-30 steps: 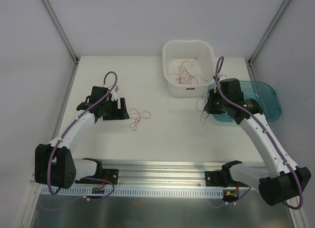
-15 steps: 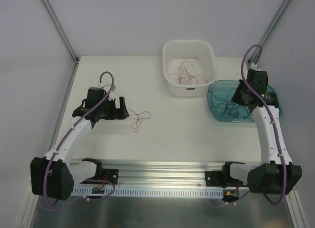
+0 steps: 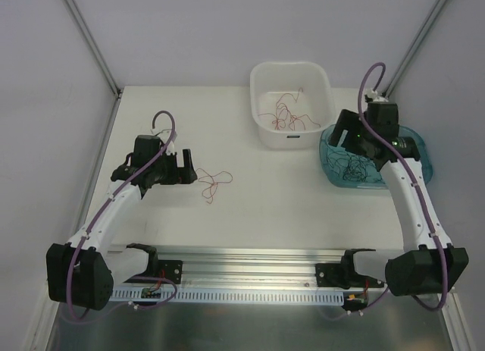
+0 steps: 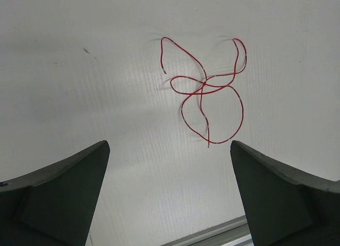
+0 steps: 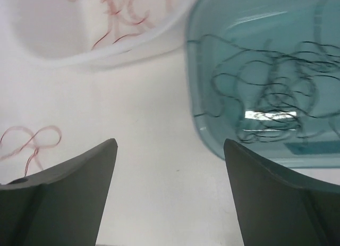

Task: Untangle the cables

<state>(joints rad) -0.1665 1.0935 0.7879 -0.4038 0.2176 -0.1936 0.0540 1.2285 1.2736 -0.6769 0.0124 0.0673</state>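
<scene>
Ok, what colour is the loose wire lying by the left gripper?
Red: the thin looped wire, clearest in the left wrist view.

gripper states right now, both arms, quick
left gripper: open, empty; red cable lies on the table ahead of it.
right gripper: open, empty.

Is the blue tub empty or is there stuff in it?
Not empty. The blue tub holds a loose heap of thin black wires, seen in the right wrist view.

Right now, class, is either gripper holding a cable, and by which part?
Nothing is held. The left gripper stands open above the red cable; the right gripper is open and empty near the tray of black cables.
</scene>
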